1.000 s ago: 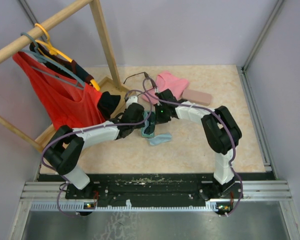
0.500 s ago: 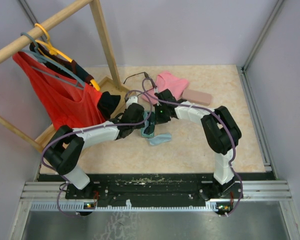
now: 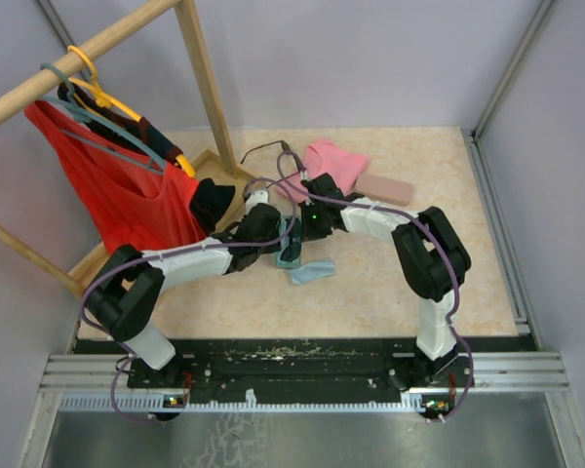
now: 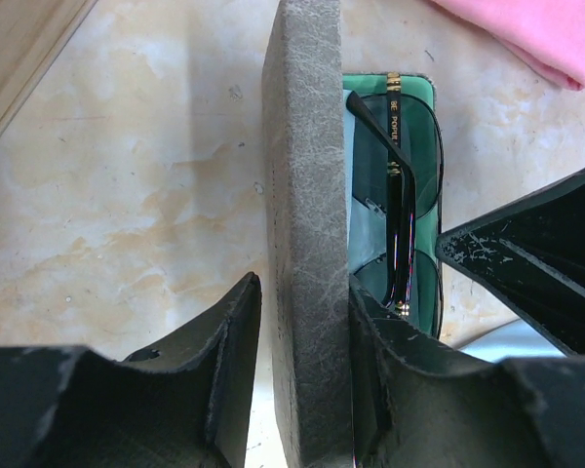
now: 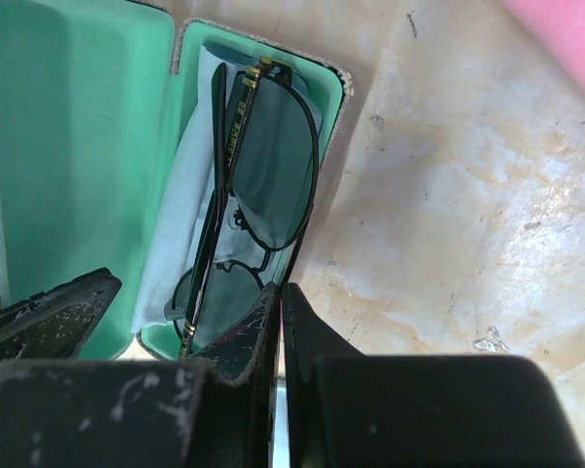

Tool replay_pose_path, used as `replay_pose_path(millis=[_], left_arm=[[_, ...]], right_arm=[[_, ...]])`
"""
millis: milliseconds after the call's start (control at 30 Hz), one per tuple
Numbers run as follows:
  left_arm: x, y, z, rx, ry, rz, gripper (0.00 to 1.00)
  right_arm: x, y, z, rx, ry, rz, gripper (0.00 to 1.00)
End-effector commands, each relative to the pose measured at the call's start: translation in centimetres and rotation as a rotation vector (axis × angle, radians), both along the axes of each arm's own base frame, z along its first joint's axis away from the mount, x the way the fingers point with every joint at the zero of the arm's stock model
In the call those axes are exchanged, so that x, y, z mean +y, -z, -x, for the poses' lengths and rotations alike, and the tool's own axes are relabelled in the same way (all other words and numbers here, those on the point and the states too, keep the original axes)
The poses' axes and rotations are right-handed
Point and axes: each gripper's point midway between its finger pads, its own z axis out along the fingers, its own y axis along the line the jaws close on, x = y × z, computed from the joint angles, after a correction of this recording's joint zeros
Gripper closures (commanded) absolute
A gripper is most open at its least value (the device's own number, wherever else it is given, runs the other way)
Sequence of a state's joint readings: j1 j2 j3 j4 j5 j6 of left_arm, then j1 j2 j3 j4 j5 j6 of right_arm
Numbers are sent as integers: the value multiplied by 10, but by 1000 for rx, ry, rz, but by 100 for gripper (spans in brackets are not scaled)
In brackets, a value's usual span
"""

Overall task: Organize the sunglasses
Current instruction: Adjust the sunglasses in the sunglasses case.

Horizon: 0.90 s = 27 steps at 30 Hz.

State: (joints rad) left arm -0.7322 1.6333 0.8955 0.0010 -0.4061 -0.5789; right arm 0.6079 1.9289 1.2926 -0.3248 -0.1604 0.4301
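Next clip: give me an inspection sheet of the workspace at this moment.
Surface: beige marbled table.
Job's things: sunglasses folded inside the open grey case.
Clutter: pink cloth, pink case, blue cloth, red garment.
Grippers: left gripper clamps the case's upright lid; right gripper shut at its rim.
Cables: purple cables along both arms.
Surroundings: wooden rack at left, grey walls.
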Motion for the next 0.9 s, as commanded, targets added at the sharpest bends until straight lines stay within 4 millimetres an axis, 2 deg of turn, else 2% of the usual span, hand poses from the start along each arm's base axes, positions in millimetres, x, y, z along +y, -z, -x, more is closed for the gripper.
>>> replay_pose_path(millis=[0, 500, 700, 867], left_arm=[[2, -13, -1, -31, 3, 24, 56], [2, -18, 1, -37, 10, 32, 56], [4, -18, 2, -36, 8, 28, 53], [8, -25, 1, -43, 5, 41, 49]], right_arm=[[22, -44, -16, -108, -12, -104, 96], [26, -55, -15, -129, -23, -140, 95], [26, -63, -17, -158, -15, -153, 87], [16, -65, -19, -185, 21, -128, 82]])
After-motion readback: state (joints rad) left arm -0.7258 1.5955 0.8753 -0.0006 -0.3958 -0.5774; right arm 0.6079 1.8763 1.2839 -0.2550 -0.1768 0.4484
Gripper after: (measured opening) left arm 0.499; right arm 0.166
